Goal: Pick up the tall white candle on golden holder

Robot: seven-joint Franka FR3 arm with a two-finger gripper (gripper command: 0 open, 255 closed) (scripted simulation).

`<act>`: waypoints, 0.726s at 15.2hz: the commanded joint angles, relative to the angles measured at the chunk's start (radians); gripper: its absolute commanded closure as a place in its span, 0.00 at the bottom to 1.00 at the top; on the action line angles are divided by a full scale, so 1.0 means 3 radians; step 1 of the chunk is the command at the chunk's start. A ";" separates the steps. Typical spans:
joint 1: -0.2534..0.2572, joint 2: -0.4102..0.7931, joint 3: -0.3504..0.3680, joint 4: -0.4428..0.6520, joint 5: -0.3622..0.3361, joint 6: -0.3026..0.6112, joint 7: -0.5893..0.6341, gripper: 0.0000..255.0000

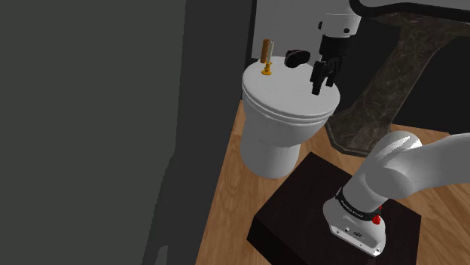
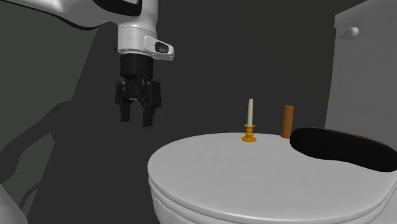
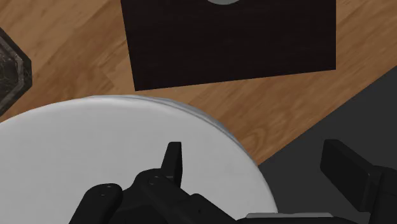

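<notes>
In the shoulder view, your dark stand (image 1: 301, 203) sits closest. Past it, the candle (image 1: 266, 69) stands on the white toilet lid (image 1: 290, 98), and the pincer (image 1: 322, 84) hangs above the lid's other side. In the second exterior view, the pincer (image 2: 136, 119) is well apart from the candle (image 2: 250, 113). In the wrist view, its fingers (image 3: 173, 159) stand apart, holding nothing.
</notes>
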 commanded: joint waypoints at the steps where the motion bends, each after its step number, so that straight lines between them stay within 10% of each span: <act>1: 0.0000 0.0000 0.0000 0.0000 0.0000 0.0000 0.0000 0.00; 11: -0.0007 0.0662 -0.0470 0.0194 -0.0167 0.1132 -0.0542 0.00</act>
